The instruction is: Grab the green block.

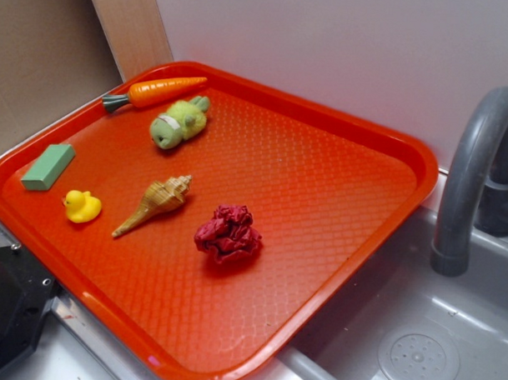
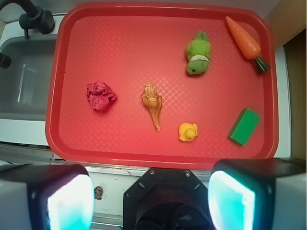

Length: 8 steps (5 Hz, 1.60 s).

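wrist view crops fingers [image 2: 70, 201], spread wide.

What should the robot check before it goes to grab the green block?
1. Green block in sight, lying flat on the red tray: ok.
2. Gripper open, fingers wide apart, holding nothing: ok.
3. Gripper above the block: not ok, it hangs off the tray's near edge.
4. Room around the block: ok, the yellow duck sits apart from it.
5. Right green thing chosen, not the fuzzy green plush: ok, they lie apart.
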Each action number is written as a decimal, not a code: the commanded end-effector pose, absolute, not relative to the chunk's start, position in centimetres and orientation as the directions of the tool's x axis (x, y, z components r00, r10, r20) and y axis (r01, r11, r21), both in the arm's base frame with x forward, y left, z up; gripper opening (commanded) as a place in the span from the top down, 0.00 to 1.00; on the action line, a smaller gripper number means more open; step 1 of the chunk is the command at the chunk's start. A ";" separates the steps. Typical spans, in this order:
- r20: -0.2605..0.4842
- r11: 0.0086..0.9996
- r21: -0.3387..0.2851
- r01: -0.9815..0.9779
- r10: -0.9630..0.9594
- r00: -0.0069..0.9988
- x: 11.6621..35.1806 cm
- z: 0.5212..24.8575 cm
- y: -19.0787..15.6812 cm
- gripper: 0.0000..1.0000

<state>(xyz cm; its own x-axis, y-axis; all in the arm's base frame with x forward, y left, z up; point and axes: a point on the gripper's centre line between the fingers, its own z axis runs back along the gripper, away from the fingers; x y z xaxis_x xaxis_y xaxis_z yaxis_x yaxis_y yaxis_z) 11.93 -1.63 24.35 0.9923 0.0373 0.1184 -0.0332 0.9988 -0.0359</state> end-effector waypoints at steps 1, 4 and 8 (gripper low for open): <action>0.118 0.999 -0.036 -0.033 0.037 0.992 11.9 24.4 -1.6 0.00; 0.222 0.812 -0.006 -0.583 0.570 0.791 20.6 21.2 7.9 0.00; 0.192 0.834 0.207 -0.512 0.478 0.857 17.1 11.5 13.8 0.00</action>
